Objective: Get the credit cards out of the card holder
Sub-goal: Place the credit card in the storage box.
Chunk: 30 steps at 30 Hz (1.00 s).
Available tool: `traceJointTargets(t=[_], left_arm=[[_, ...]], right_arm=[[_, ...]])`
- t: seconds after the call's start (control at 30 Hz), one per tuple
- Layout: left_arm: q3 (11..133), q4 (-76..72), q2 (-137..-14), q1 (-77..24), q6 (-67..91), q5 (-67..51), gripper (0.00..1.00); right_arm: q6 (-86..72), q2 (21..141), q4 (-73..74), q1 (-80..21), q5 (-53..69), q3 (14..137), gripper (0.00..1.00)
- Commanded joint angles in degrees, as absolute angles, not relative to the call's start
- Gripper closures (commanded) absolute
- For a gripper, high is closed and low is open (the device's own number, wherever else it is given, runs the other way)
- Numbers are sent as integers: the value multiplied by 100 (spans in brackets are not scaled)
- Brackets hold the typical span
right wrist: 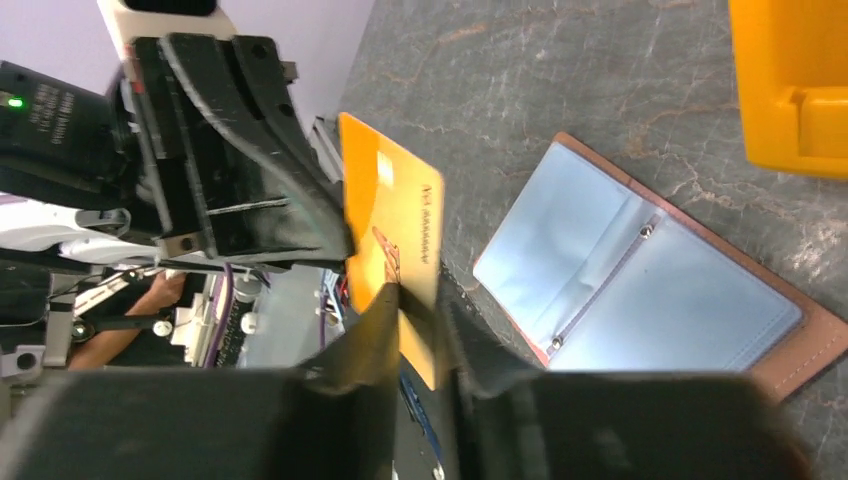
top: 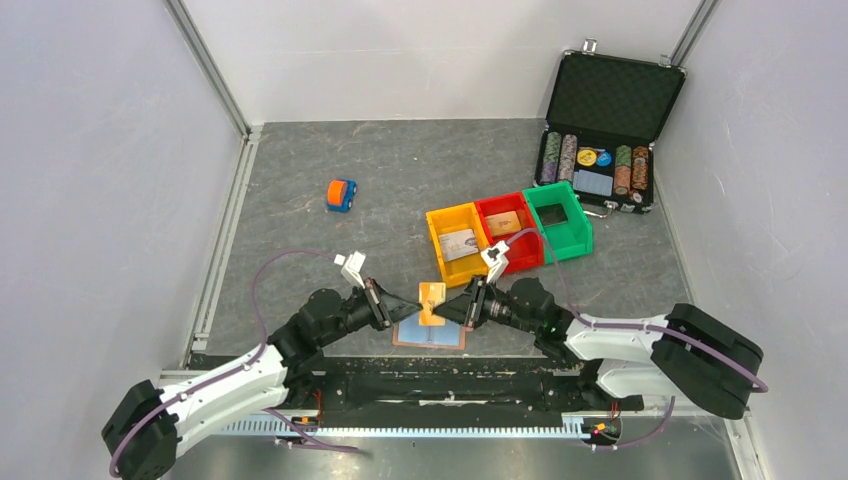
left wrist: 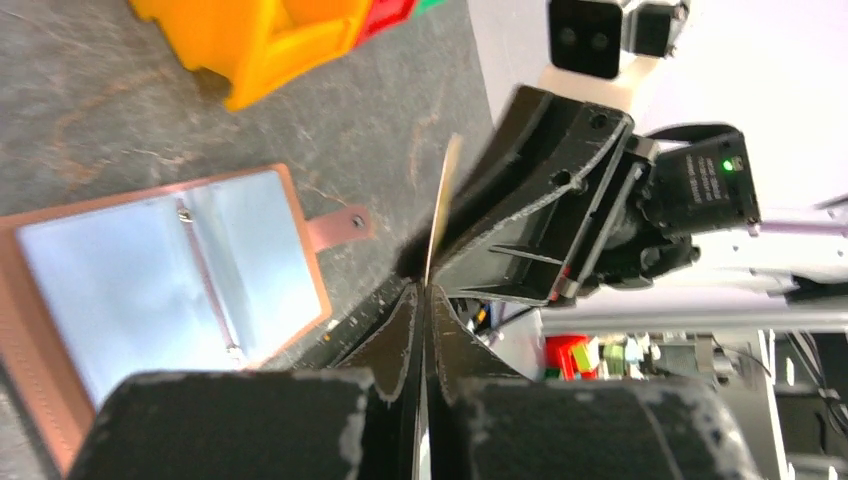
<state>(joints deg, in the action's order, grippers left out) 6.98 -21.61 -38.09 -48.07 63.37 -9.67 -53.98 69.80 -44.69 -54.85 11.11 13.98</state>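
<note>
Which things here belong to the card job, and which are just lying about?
Job: credit card, card holder; perhaps yellow, red and green bins, holding card-like pieces.
Lying about: toy car, chip case.

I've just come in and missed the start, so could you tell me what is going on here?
A handover seems under way just above the open card holder, whose visible clear pockets look empty. The left gripper is shut on a yellow-orange credit card held on edge; the right gripper straddles the same card, but whether it grips it is unclear.
</note>
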Motion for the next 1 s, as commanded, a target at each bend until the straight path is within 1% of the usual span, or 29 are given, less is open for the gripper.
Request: traceJointTargets(t=[0.0, 0.07, 0.13, 0.17, 0.23, 0.3, 0.37, 0.5, 0.67, 0.83, 0.9, 0.93, 0.97], left_arm=[[983, -2035, -3725, -4790, 6302, -1053, 91], [1341, -1050, -3591, -4790, 5837, -1003, 77], [1580, -442, -3398, -4790, 5493, -982, 61], [1711, -158, -3311, -4790, 5314, -941, 51], [2021, 510, -3181, -4790, 4976, -746, 41], [2323, 885, -3188, -4790, 4639, -678, 36], [2604, 975, -3317, -4790, 4311, -957, 33], [3183, 1231, -3929, -4790, 3621, -1833, 33], [3651, 1409, -4656, -4790, 3181, -2807, 33], [3815, 1313, -5116, -4786, 3168, -3261, 36], [3779, 1187, -5146, -4789, 3211, -3326, 42], [3761, 1136, -5141, -4790, 3244, -3324, 49], [3748, 1103, -5133, -4790, 3264, -3311, 58]], right_arm=[[-5368, 7000, -5247, -5340, 1608, 1302, 93], [-5065, 6850, -5112, -5186, 1906, 1266, 100], [-4631, 6626, -4771, -5032, 2223, 1250, 100], [-4431, 6500, -4528, -4965, 2403, 1279, 100], [-3924, 6318, -3947, -4871, 2789, 1425, 100], [-3337, 6227, -3285, -4830, 3172, 1705, 100], [-2913, 6248, -2734, -4827, 3554, 2001, 100], [-2782, 6288, -2659, -4830, 4375, 2184, 100], [-3082, 6243, -3162, -4827, 4773, 2110, 100], [-3296, 6244, -3512, -4826, 4979, 2024, 100], [-3291, 6225, -3490, -4835, 5020, 2022, 100], [-3274, 6229, -3465, -4827, 5035, 2021, 100], [-3255, 6223, -3440, -4827, 5036, 2026, 99]])
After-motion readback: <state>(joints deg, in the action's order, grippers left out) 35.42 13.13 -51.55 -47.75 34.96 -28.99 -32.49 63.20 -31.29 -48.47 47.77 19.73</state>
